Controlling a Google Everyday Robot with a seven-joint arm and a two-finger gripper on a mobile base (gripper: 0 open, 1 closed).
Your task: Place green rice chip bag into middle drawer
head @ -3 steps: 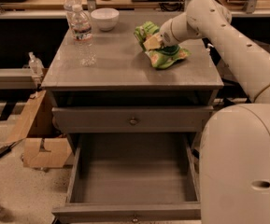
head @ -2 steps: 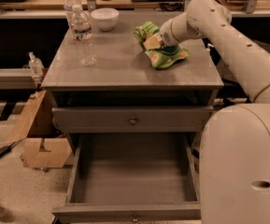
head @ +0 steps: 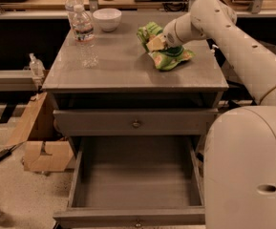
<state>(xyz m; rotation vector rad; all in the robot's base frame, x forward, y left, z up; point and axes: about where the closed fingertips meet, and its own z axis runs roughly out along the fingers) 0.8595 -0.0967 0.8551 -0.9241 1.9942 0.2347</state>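
Observation:
The green rice chip bag (head: 168, 56) lies crumpled on the grey cabinet top (head: 123, 68), at its back right. My gripper (head: 157, 43) reaches in from the right and sits on the bag's upper left part, touching it. The bag's upper edge looks lifted and bunched around the gripper. The middle drawer (head: 136, 185) is pulled wide open below, its inside bare, with a small knob on its front edge (head: 137, 222). The like drawer front above it (head: 136, 123) is shut.
Two clear water bottles (head: 84, 35) and a white bowl (head: 107, 19) stand on the cabinet top at the back left. My white arm and base (head: 252, 161) fill the right side. A cardboard box (head: 39, 149) and a cable lie on the floor at the left.

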